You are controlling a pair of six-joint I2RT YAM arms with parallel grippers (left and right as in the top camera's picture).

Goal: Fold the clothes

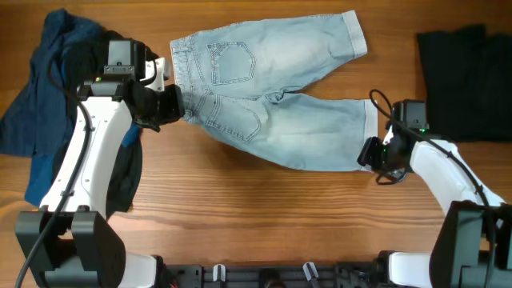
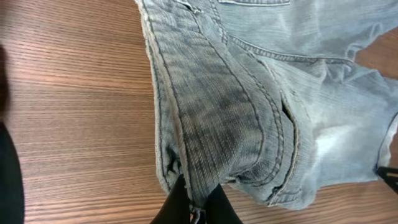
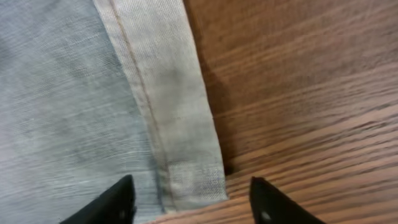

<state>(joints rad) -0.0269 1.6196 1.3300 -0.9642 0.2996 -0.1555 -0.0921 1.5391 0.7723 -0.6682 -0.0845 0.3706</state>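
One pair of faded denim shorts [image 1: 304, 136]: left jaws pinch waistband [image 2: 193, 124], right jaws wide (astride cuffed hem [image 3: 168, 93])

Pale denim shorts [image 1: 304, 132] lie pockets-up between a blue garment [image 1: 32, 104] and a black garment [image 1: 464, 80].

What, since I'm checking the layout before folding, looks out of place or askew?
The pale-blue denim shorts lie slanted, legs splayed apart; their waistband is bunched where the left gripper pinches it. A royal-blue garment lies crumpled beside it.
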